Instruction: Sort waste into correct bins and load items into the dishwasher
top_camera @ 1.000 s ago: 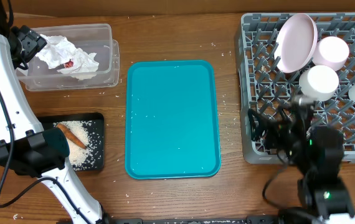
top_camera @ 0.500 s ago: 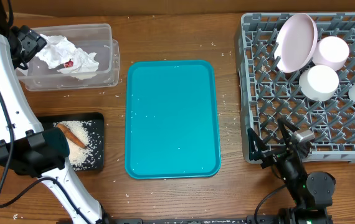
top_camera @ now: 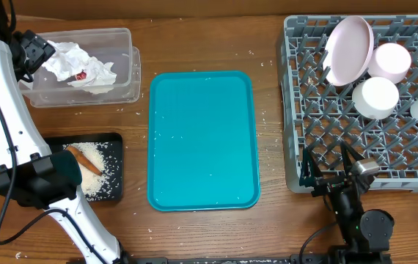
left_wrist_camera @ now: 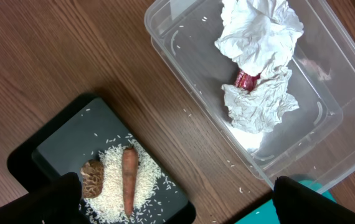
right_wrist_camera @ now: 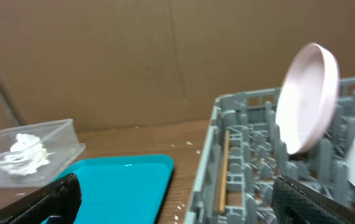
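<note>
The left arm (top_camera: 7,110) runs up the table's left edge, with the left gripper (left_wrist_camera: 176,190) way up high, looking down, jaws wide apart. The right gripper (top_camera: 330,172) is held up in the air near the front right corner, pointing level toward the far edge. It's spread wide and empty too.

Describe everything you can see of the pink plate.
The plate is round, pale pink, smooth, with a raised rim. It stands on edge, leaning, between the pegs at the far side of the grey dish rack. A white bowl sits close beside it; whether they touch is unclear.
</note>
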`<state>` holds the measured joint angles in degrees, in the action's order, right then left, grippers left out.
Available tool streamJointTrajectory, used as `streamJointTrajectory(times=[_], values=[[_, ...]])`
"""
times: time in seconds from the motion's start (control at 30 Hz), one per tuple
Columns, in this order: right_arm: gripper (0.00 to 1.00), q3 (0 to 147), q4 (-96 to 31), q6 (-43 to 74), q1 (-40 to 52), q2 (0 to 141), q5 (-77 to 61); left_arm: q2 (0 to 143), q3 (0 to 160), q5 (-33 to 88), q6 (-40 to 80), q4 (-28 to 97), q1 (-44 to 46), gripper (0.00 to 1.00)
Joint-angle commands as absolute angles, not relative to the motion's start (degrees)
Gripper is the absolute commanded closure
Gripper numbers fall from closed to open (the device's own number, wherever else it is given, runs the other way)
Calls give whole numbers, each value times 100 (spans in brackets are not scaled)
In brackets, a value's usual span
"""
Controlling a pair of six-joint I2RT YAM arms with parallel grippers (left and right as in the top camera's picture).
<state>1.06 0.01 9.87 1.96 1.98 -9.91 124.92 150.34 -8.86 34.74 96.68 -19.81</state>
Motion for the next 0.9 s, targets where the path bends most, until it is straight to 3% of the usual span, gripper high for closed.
streamJointTrajectory(times=[0.0, 0.87], values=[[0, 45, -301, 1022, 174, 12, -707, 12527, 15010, -939, 3426, 9679, -1951, 0], [0, 45, -423, 1022, 174, 16, -663, 12527, 15010, -939, 3428, 9679, -1951, 0]])
